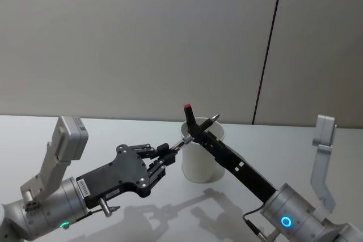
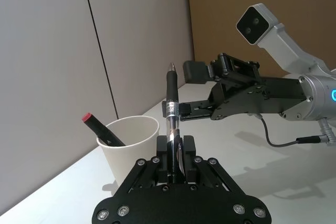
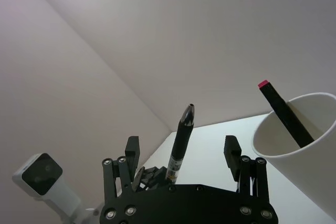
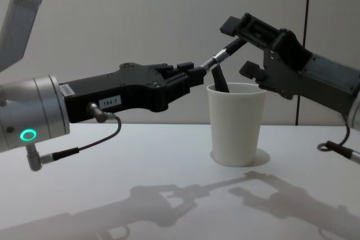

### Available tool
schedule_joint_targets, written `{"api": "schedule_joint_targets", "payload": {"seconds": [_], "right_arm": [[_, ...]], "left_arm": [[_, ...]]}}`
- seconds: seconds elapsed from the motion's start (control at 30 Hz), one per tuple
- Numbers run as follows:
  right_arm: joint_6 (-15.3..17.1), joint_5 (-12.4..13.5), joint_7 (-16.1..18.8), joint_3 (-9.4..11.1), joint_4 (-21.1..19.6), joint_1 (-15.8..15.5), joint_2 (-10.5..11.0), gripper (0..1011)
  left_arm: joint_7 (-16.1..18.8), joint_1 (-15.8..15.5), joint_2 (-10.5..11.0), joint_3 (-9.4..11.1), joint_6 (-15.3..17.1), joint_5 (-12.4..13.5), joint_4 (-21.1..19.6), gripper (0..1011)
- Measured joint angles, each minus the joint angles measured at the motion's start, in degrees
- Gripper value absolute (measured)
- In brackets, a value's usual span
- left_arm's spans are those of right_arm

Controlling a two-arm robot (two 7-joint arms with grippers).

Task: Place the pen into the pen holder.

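Plain grey wall panels stand behind a pale desk [image 1: 113, 128], on which the pen holder [image 4: 236, 123], a white paper cup, stands upright near the middle. A dark marker with a red end [image 1: 189, 114] leans inside the cup, its red tip rising above the rim on the robot's left side. The left gripper [image 4: 197, 73] reaches in from the left at about rim height, just beside the cup, with its fingers pinched on the lower end of the pen [image 2: 171, 109]. The pen slants up and over the mouth of the cup, its dark grip and tip pointing toward the right gripper [image 4: 241, 46]. That right gripper hangs above the far right side of the cup with its fingers [image 3: 231, 148] spread wide on either side of the pen's tip end, not touching it
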Motion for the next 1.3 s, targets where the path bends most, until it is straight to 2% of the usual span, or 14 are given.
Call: {"api": "schedule_joint_targets", "payload": {"seconds": [0.5,0.63,0.83,0.97,1.13,1.3], "right_arm": [[-0.5,0.9,-1.2,-0.8,1.2,1.1,-1.3,1001],[-0.7,1.0,-1.4,-0.9,1.3,1.3,-1.5,944],[-0.7,1.1,-1.5,-1.1,1.5,1.4,-1.7,759],[-0.8,1.2,-1.6,-1.1,1.5,1.5,-1.7,673],[-0.8,1.3,-1.6,-1.1,1.6,1.6,-1.8,471],[-0.9,1.3,-1.7,-1.2,1.6,1.6,-1.8,325]], "left_arm": [[0.0,0.0,0.0,0.0,0.0,0.0,0.0,180],[0.0,0.0,0.0,0.0,0.0,0.0,0.0,180],[0.0,0.0,0.0,0.0,0.0,0.0,0.0,180],[0.0,0.0,0.0,0.0,0.0,0.0,0.0,180],[0.0,0.0,0.0,0.0,0.0,0.0,0.0,180],[0.0,0.0,0.0,0.0,0.0,0.0,0.0,180]]}}
